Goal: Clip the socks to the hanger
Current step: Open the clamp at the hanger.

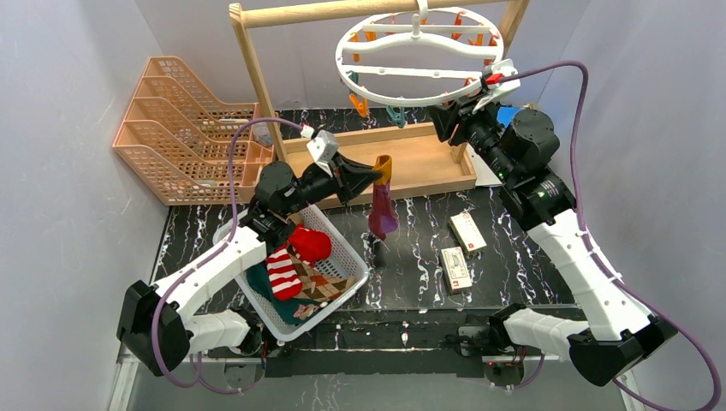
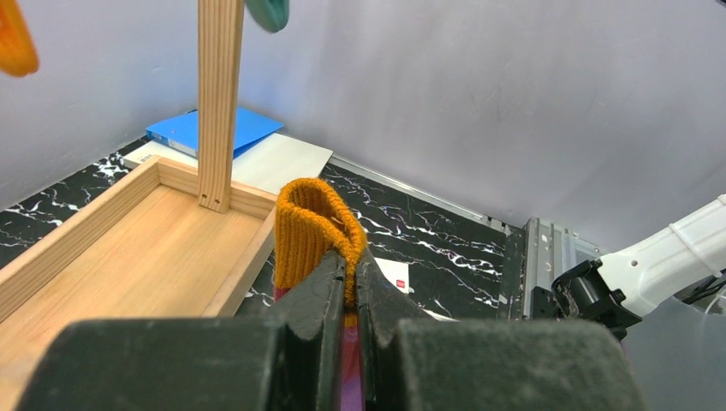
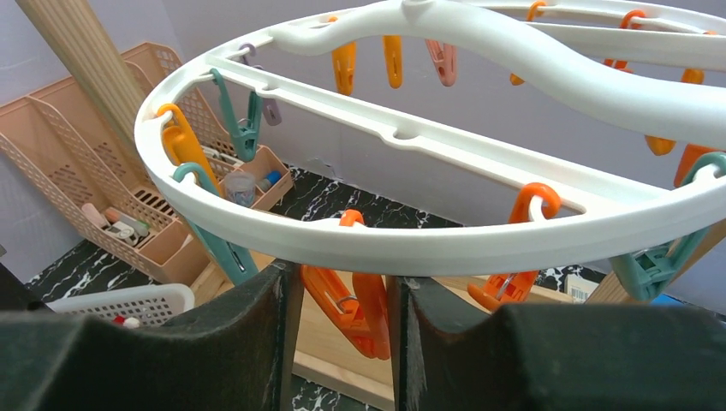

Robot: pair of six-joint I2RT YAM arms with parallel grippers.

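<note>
The maroon sock (image 1: 382, 205) dangles above the tabletop (image 1: 419, 257), its orange cuff (image 2: 312, 227) clenched in the left hand (image 2: 351, 282). Under the hanger (image 3: 428, 240) rim, the right hand (image 3: 344, 282) straddles an orange clip (image 3: 353, 308) (whether it is pressing yet, I cannot tell). The clip probably needs squeezing open next, then the cuff lifted into it.

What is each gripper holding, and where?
Left gripper: the maroon-purple sock, pinched at its orange cuff. Right gripper: jaws straddle an orange clip; grip cannot be told.
</note>
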